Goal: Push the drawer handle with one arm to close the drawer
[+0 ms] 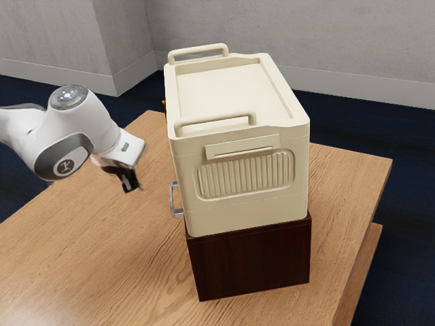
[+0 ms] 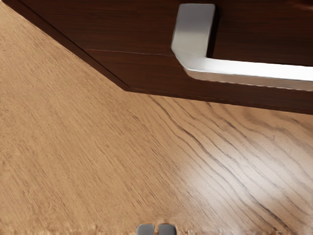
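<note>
My gripper point(image 1: 130, 180) hangs over the table to the exterior view's left of the dark brown cabinet point(image 1: 250, 261), apart from the silver drawer handle point(image 1: 175, 200). In the wrist view the gripper point(image 2: 156, 229) has its two grey fingertips close together with nothing held between them. The silver handle point(image 2: 254, 71) stands out from the dark wooden front point(image 2: 132, 63) in that view, untouched by the fingers. The front faces the arm and is turned away from the exterior camera. How far out the drawer stands I cannot tell.
A large cream box point(image 1: 245, 180) with two top handles sits on the cabinet and rises above the gripper's height. The wooden table point(image 1: 88, 251) extends around the cabinet. Something small and yellow point(image 1: 164, 104) peeks out behind the box.
</note>
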Action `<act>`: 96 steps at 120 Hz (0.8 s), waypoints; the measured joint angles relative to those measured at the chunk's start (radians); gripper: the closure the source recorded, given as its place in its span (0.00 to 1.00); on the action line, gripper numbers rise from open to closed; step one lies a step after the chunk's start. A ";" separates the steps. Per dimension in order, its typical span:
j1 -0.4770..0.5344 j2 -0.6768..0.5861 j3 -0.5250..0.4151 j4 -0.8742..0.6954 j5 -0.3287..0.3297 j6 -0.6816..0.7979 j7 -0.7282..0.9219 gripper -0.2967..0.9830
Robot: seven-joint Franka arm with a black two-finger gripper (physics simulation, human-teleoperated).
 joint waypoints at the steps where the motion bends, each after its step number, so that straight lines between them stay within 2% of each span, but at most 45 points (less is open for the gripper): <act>1: 0.001 0.000 0.003 0.008 -0.006 -0.010 -0.001 0.85; 5: 0.002 0.001 0.012 0.035 -0.027 -0.047 -0.006 0.82; 27: 0.001 0.046 0.028 0.302 -0.135 -0.326 -0.048 0.51; 41: -0.004 0.098 0.005 0.462 -0.179 -0.477 -0.069 0.39; 68: 0.007 0.107 0.008 0.565 -0.219 -0.726 -0.096 0.29; 96: 0.025 0.105 -0.004 0.588 -0.226 -0.835 -0.118 0.25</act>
